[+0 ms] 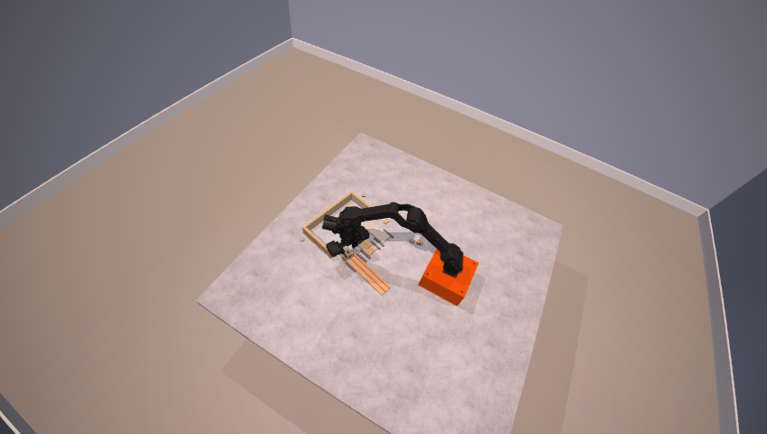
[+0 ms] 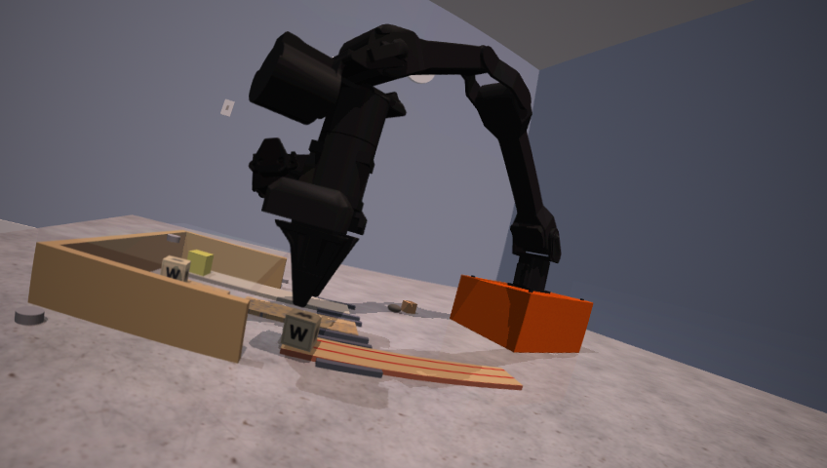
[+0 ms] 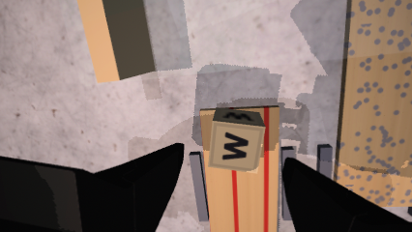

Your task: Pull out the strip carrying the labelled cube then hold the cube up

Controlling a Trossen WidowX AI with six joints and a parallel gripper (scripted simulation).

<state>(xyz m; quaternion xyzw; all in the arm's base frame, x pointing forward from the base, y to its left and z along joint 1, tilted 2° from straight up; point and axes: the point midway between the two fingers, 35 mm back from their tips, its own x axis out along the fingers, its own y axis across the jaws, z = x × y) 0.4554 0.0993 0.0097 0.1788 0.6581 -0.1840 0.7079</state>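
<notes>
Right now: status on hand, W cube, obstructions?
Hand open, empty, straddling the red-striped strip. W cube on strip end, ungrasped. Nothing between fingers and cube.
</notes>
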